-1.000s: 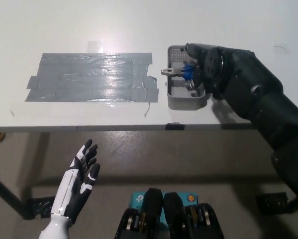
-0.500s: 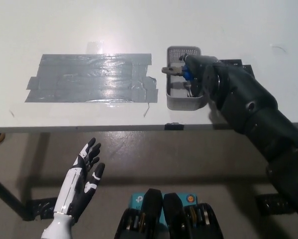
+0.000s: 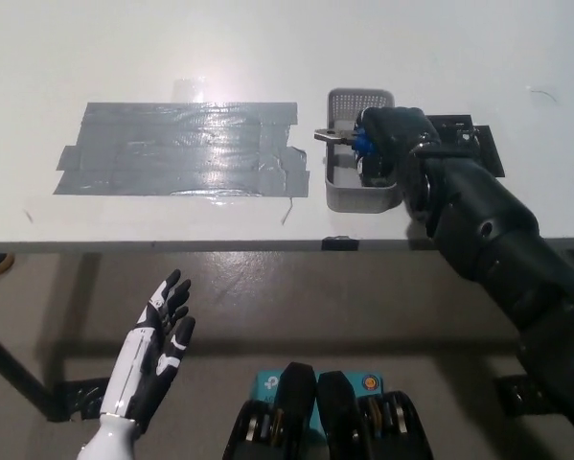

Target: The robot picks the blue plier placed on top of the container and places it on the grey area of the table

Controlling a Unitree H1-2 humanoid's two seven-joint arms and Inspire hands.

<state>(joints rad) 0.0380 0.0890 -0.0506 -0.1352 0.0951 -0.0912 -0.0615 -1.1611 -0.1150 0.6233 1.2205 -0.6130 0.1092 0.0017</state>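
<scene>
Shifting toward the tray's (image 3: 349, 198) right side, right hand (image 3: 387, 144) is clamping the pliers (image 3: 342, 139) across the tray, metal tips pointing left toward the tape (image 3: 181, 149). Left hand (image 3: 157, 350) is resting spread below the table edge.

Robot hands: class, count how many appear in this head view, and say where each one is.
2. The white left hand hangs open below the table edge at lower left. The black right hand is over the grey container, at the blue plier.

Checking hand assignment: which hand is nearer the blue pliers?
Right. The black right hand is at the pliers over the grey container. The white left hand hangs open below the table edge, far off to the lower left.
</scene>
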